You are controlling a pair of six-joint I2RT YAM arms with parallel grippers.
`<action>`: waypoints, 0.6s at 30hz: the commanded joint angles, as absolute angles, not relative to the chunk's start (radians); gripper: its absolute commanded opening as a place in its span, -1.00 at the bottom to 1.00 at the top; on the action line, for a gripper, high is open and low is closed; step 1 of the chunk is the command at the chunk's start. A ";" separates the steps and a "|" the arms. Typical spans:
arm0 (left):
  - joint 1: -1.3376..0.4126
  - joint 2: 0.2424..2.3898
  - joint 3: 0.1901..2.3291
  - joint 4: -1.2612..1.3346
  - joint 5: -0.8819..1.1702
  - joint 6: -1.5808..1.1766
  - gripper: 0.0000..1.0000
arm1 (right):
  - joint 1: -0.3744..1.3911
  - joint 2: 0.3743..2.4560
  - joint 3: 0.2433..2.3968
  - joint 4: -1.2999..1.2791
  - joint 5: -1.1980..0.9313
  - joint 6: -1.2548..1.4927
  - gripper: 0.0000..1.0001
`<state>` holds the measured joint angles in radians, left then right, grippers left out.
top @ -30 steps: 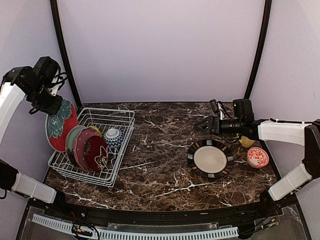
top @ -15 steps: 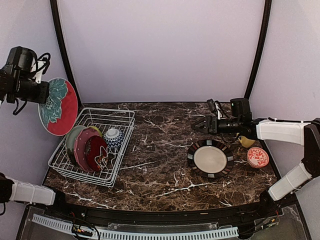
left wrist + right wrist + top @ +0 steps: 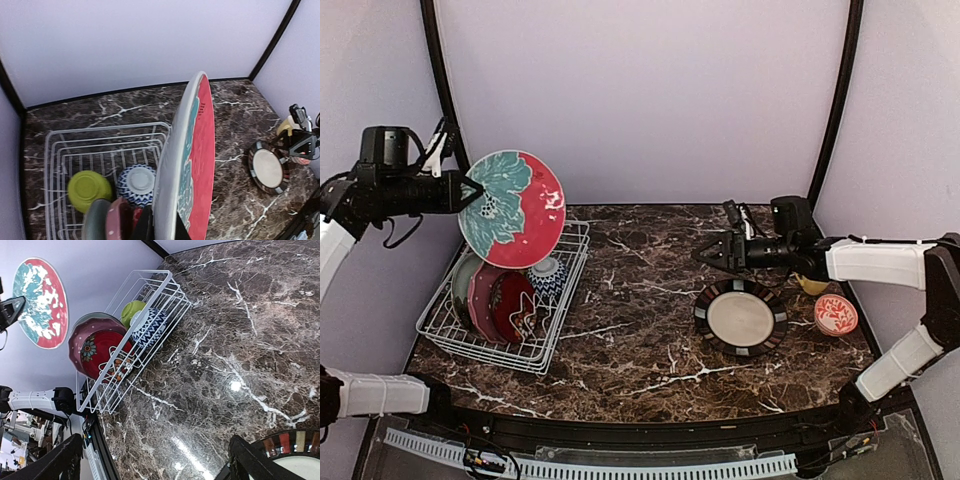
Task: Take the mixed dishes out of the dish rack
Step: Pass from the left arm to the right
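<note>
My left gripper [image 3: 470, 190] is shut on the rim of the red-teal plate [image 3: 513, 208] and holds it in the air above the white dish rack [image 3: 560, 325]. In the left wrist view the plate [image 3: 192, 165] stands edge-on between my fingers. The rack holds a pale green plate [image 3: 463, 275], dark red floral plates [image 3: 510, 305], a blue-white bowl [image 3: 547, 273] and a lime-green bowl [image 3: 89, 189]. My right gripper [image 3: 705, 253] is open and empty above the table's middle, far left of a red-white bowl [image 3: 836, 314].
A dark-rimmed plate with a pale centre [image 3: 740, 317] lies on the marble table at the right. A pale yellow mug [image 3: 813, 284] sits behind my right arm. Black frame posts stand at the back corners.
My left gripper has swung the red-teal plate up and to the right, from beside the rack's left edge to above the rack. My right gripper has edged left.
</note>
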<state>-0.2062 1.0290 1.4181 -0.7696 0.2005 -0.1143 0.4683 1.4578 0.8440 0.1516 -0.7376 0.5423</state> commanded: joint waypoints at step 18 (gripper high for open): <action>-0.547 1.231 0.932 0.275 0.609 -0.588 -0.98 | 0.658 1.568 0.890 0.460 -0.820 0.808 0.77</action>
